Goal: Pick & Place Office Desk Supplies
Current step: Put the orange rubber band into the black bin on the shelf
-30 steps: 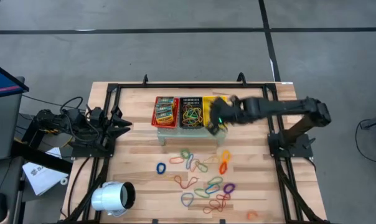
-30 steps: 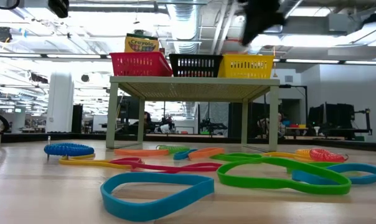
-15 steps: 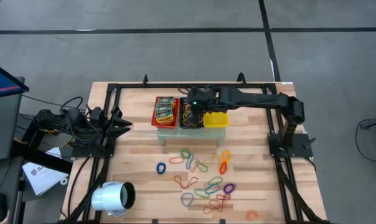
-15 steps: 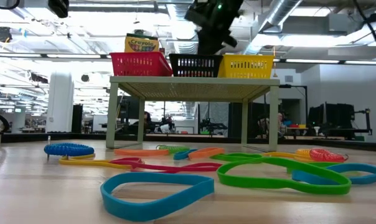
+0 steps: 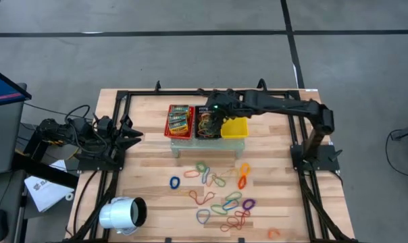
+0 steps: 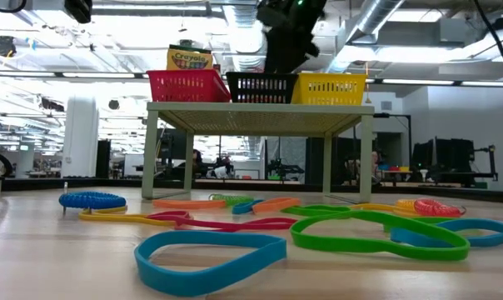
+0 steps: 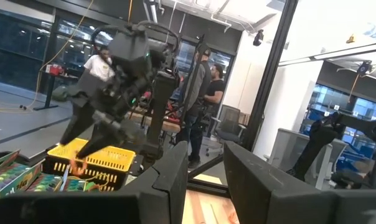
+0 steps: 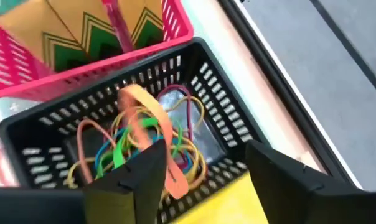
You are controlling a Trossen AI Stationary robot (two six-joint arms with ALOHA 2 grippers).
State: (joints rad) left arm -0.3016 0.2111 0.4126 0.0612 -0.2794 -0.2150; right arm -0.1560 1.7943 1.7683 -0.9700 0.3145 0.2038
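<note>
Many coloured rubber-band loops (image 5: pixel 221 196) lie on the wooden table's near half; in the low view they (image 6: pixel 376 229) lie flat on the boards. On a small stand at the far middle sit a red basket (image 5: pixel 180 120) with printed packets, a black basket (image 5: pixel 205 123) and a yellow basket (image 5: pixel 235 129). My right gripper (image 8: pixel 200 180) hangs open just above the black basket (image 8: pixel 32 134), over a tangle of bands inside. An orange band (image 8: pixel 152 121) is dropping from the gripper towards that tangle. My left gripper (image 7: pixel 206 180) waits at the table's left side, open by a narrow gap with nothing in it. My right gripper: the orange band's lower loop (image 8: pixel 174 174) runs close past the inner side of one finger (image 8: pixel 138 171). Whether the two touch, I cannot tell. The band's other end is still in the air above the pile in the black basket.
A white cylinder (image 5: pixel 123 214) lies at the near left corner. A black frame (image 5: pixel 123 94) runs along the table's edges. Cables and the left arm's base (image 5: pixel 75 135) crowd the left side. People stand in the room beyond the table.
My right gripper has swung from above the yellow basket toward the table's left and now stands over the black basket. The bands on the table have not moved.
</note>
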